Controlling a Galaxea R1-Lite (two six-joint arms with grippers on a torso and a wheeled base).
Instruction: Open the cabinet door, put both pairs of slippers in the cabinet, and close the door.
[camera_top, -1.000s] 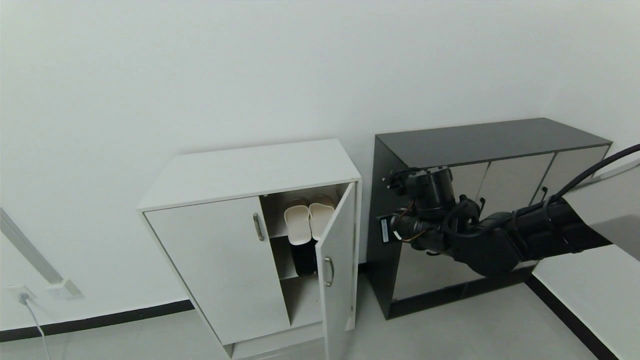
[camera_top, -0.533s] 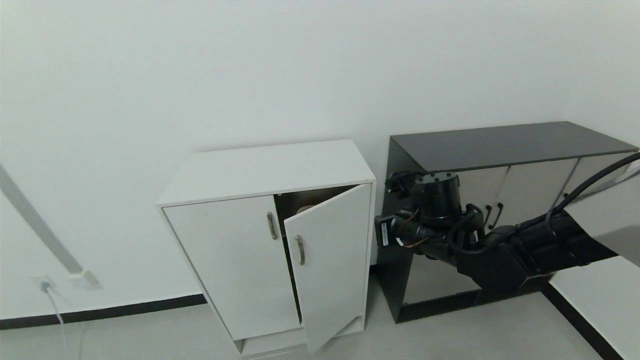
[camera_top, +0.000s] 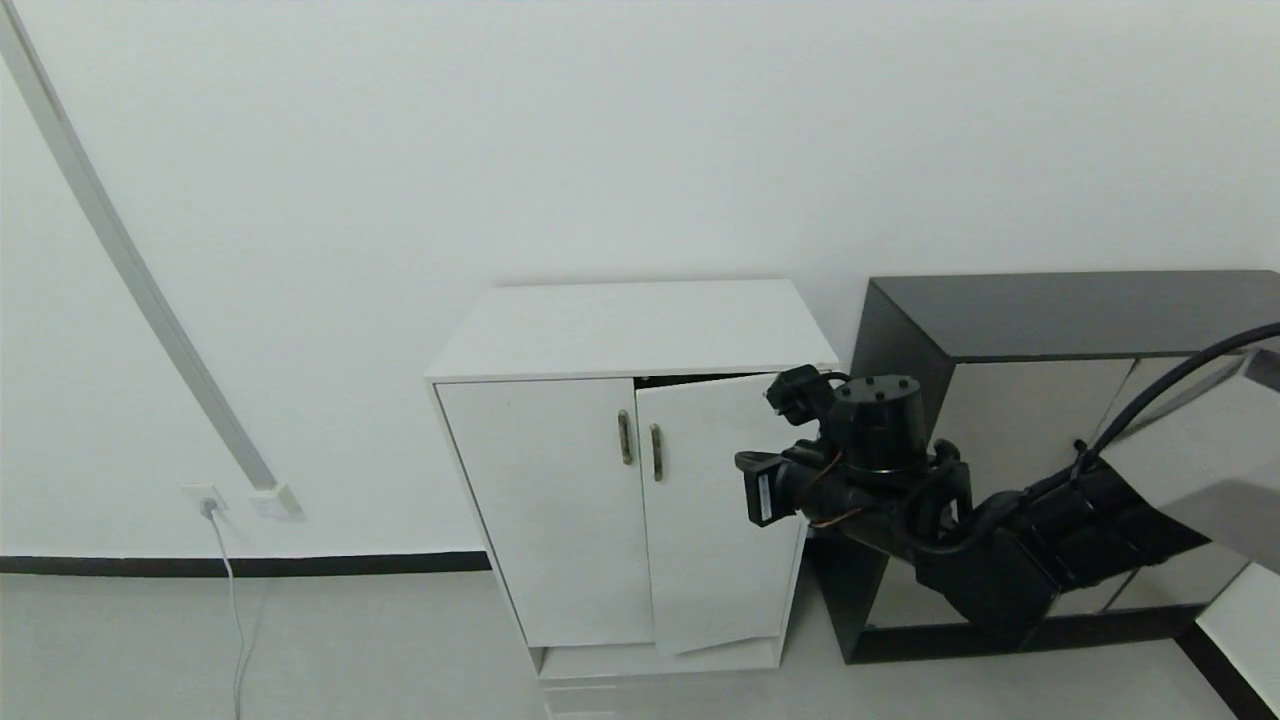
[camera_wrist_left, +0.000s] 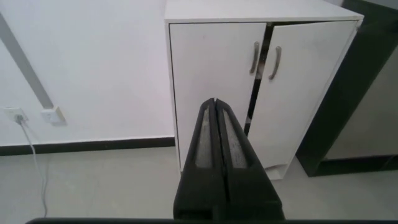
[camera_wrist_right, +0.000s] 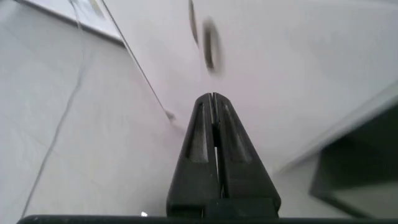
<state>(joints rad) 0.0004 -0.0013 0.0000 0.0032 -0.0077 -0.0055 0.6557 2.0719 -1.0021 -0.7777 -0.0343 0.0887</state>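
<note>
The white cabinet (camera_top: 630, 330) stands mid-frame against the wall, its right door (camera_top: 715, 540) just ajar. The right gripper (camera_wrist_right: 214, 99), fingers pressed together and empty, points at that door below its handle (camera_wrist_right: 210, 46). The left gripper (camera_wrist_left: 214, 102), likewise closed on nothing, faces the cabinet from well apart. A black cabinet (camera_top: 1050, 315) sits at right.

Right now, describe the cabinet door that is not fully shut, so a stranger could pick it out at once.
Against the white wall stands a white cabinet beside a dark cabinet. Of its two doors, take the right door, nearer the dark cabinet: unlike the flush left door, it sits slightly ajar, a dark gap along its top.
</note>
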